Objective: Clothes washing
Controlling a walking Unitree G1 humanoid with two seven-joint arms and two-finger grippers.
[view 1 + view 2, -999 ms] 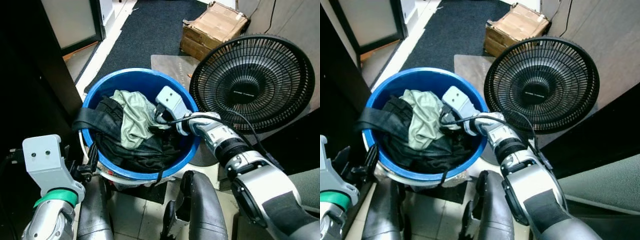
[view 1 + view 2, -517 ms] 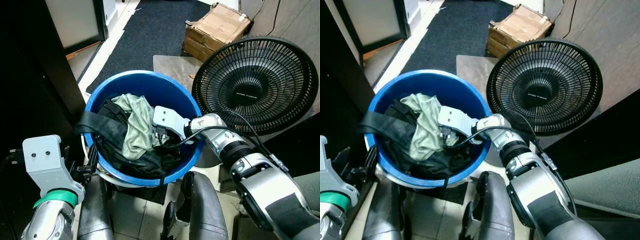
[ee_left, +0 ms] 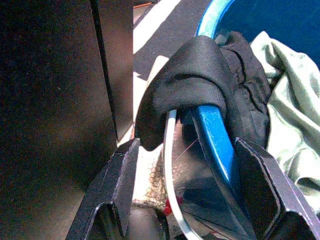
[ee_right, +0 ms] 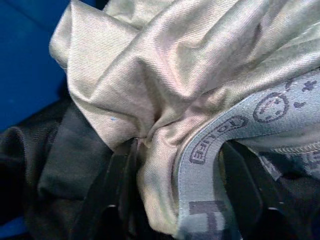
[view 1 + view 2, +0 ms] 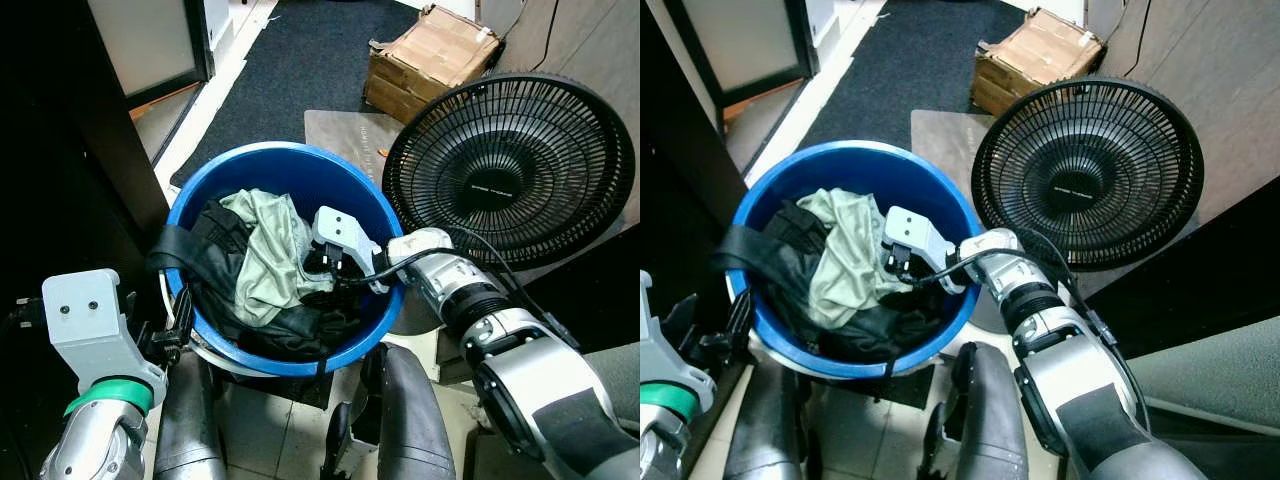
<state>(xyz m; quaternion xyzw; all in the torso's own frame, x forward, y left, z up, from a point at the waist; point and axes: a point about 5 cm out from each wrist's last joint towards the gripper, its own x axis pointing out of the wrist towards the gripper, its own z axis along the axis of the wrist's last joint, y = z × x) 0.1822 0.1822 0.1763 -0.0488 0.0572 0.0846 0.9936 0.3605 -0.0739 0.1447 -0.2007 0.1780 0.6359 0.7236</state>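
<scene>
A blue bucket (image 5: 290, 152) stands between my legs, holding a pale green garment (image 5: 265, 255) on top of black clothes (image 5: 215, 250). One black piece hangs over the bucket's left rim (image 3: 200, 65). My right gripper (image 5: 318, 262) is down inside the bucket at the green garment's right edge. In the right wrist view it (image 4: 180, 150) is open, with a fold of green cloth and a grey printed waistband (image 4: 235, 125) between its fingers. My left gripper (image 5: 175, 320) is open just outside the left rim, its fingers (image 3: 120, 185) either side of the rim and white wire handle (image 3: 170, 165).
A black floor fan (image 5: 510, 180) stands close against the bucket's right side. A cardboard box (image 5: 430, 55) sits behind it on a dark mat (image 5: 300, 60). A dark cabinet (image 5: 60, 150) lies along my left. My grey legs (image 5: 410, 420) are below the bucket.
My right gripper shifted level inside the bucket and now sits against the green garment, which has bunched toward it. The left arm has stayed put.
</scene>
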